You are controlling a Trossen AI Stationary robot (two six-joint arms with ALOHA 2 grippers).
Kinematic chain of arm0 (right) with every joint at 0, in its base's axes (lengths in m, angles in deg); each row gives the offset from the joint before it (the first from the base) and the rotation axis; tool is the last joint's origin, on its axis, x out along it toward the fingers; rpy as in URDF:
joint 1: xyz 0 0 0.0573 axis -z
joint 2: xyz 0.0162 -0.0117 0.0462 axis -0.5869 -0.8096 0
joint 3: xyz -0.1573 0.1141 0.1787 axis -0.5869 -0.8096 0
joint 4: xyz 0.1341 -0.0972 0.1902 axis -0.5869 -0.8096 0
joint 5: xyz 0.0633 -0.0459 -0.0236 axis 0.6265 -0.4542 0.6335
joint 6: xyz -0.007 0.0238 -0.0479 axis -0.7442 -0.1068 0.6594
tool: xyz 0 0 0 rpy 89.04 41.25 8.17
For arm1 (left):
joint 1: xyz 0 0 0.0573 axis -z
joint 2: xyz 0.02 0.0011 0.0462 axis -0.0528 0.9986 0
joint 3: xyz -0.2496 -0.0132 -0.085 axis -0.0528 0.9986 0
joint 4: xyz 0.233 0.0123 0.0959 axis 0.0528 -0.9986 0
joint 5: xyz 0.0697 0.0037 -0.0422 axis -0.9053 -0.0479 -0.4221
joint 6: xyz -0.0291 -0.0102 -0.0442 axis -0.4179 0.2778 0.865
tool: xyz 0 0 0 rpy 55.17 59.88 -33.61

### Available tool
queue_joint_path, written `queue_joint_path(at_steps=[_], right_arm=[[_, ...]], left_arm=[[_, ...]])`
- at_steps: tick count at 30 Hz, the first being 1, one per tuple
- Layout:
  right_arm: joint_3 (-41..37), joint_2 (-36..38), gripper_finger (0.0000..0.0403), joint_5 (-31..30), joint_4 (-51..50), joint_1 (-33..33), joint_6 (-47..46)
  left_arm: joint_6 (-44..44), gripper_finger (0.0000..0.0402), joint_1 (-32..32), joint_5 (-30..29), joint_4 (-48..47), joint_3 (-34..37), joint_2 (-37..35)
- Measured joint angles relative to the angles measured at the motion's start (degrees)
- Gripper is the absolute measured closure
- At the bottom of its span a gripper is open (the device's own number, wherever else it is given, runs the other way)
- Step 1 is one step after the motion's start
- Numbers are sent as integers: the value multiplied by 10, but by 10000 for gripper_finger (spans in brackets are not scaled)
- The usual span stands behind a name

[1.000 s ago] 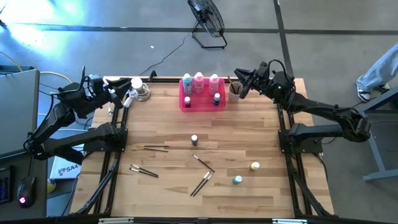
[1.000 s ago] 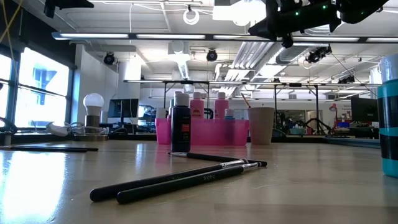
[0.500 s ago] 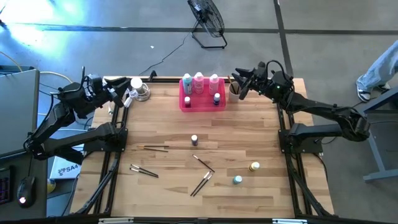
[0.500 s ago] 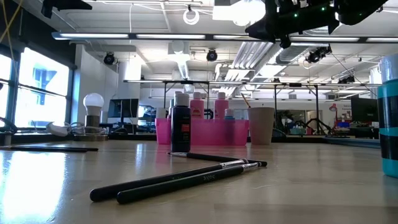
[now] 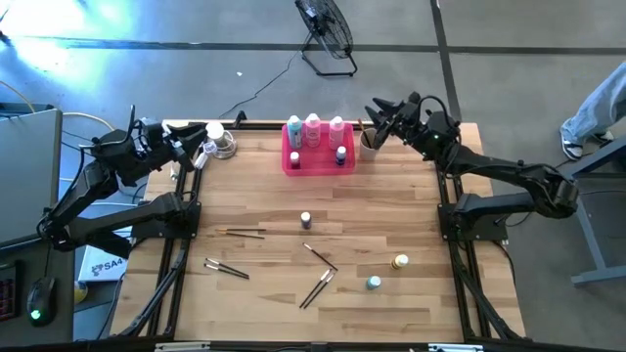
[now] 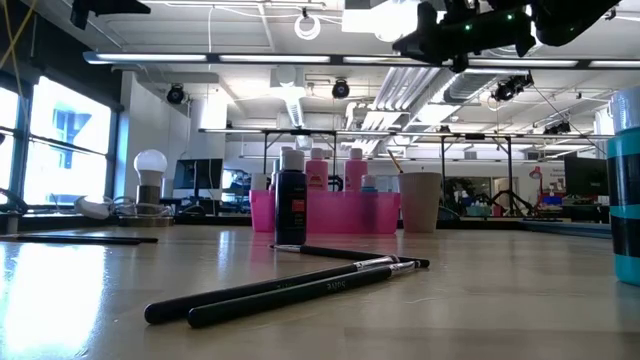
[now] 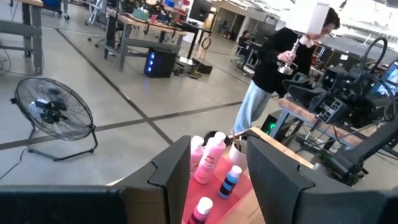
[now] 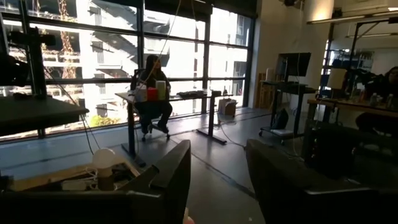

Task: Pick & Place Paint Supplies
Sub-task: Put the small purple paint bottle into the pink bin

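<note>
The bright pink tray (image 5: 318, 164) stands at the table's far edge. It holds three tall white-capped bottles (image 5: 312, 127), a tiny blue bottle (image 5: 340, 154) and a dark red one (image 5: 295, 159). The beige cup (image 5: 370, 143) stands to its right. A tiny dark bottle (image 5: 306, 221), a yellow one (image 5: 400, 262) and a teal one (image 5: 374, 284) stand on the table. Black brushes (image 5: 317, 287) lie flat around them. My right gripper (image 5: 378, 111) hovers open above the cup, high in the low view (image 6: 440, 30). My left gripper (image 5: 193, 149) waits open at the far left corner.
A lamp with a round bulb (image 5: 217, 140) sits at the far left corner, close to my left gripper. A floor fan (image 5: 328, 34) stands beyond the table. A person (image 7: 280, 56) stands in the room behind. Bare wood (image 5: 274, 191) lies between the tray and the loose supplies.
My right gripper has drifted a little toward the table's far edge and upward over the cup, tipping toward level. It has opened partway. Nothing on the table has moved.
</note>
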Motion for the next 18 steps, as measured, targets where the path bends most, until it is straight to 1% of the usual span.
queue_joint_path(at_steps=[3,7,18], right_arm=[[0,0,253,-9,10,0,9],[0,0,253,-11,15,0,9],[0,0,253,-15,18,-8,9]], left_arm=[[0,249,0,4,-2,0,0],[0,249,0,34,-6,0,0],[0,249,0,33,-17,0,0]])
